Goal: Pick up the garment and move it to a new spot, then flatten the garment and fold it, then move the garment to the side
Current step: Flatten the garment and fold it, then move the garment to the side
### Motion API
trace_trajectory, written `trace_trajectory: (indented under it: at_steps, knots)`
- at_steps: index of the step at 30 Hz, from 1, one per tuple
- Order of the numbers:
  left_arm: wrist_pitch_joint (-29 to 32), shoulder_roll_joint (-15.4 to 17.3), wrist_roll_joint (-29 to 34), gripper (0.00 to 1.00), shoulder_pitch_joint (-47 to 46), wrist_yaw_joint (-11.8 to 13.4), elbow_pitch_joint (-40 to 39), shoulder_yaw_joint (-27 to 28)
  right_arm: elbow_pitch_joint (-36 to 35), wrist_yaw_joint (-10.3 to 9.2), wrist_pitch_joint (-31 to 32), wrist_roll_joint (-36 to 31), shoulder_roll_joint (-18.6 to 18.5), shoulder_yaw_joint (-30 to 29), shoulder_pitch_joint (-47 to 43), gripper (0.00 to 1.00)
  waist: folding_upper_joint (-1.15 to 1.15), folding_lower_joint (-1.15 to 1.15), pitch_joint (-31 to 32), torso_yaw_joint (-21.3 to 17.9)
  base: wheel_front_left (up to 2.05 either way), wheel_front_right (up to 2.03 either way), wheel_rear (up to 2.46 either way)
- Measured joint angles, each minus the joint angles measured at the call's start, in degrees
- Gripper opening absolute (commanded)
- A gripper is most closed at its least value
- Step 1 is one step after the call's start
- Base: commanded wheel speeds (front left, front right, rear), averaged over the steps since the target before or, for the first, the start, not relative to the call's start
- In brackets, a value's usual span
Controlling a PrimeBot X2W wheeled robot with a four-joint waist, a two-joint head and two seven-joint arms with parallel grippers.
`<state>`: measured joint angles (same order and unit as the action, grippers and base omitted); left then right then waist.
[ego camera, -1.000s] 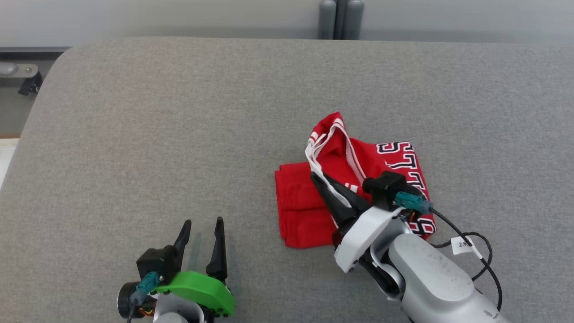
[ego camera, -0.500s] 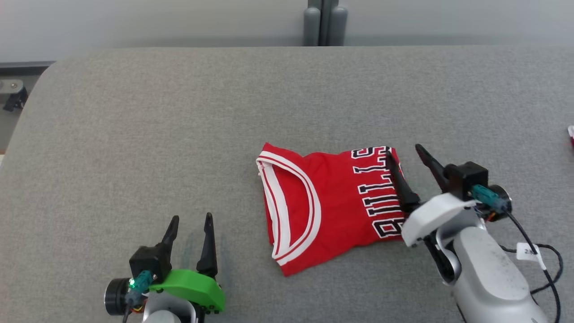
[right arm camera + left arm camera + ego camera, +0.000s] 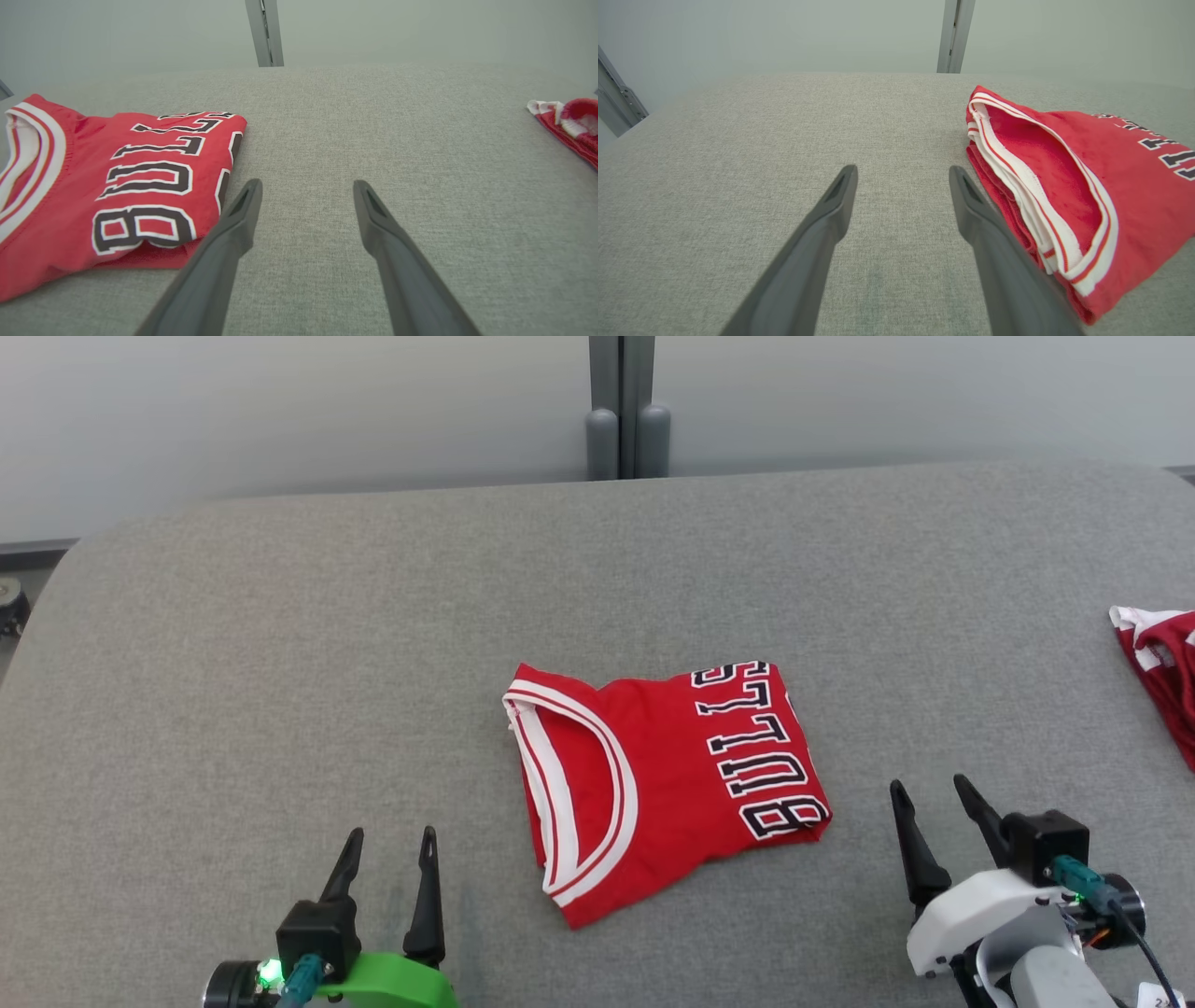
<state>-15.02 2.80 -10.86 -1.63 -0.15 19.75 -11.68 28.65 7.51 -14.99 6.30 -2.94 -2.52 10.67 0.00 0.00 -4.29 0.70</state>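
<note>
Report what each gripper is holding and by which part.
Nothing is held: the left gripper and the right gripper both stand open, apart from the folded red jersey.

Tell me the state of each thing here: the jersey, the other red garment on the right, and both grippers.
red jersey: folded, lying flat on the grey table, nothing gripping it.
second red garment: bunched up at the table's right edge, partly out of frame.
left gripper: open, empty.
right gripper: open, empty, clear of the jersey.
</note>
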Motion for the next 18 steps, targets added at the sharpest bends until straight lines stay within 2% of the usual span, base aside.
trace_trajectory:
  at_steps: [12, 18]
  knots:
    - [0.0, 0.0, 0.5, 1.00, 3.4, 0.2, -1.9, -0.7, -0.2, 0.00, 0.0, 1.8, 0.1, 0.4, -4.2, 1.00, 0.00, 0.00, 2.4, -0.3, 0.00, 0.00, 0.00]
    - [0.0, 0.0, 0.1, 1.00, 1.5, -0.1, -2.4, -1.3, 1.8, 0.00, 0.0, 1.2, 0.1, 2.9, 2.1, 1.00, 0.00, 0.00, 0.2, 0.2, 0.00, 0.00, 0.00]
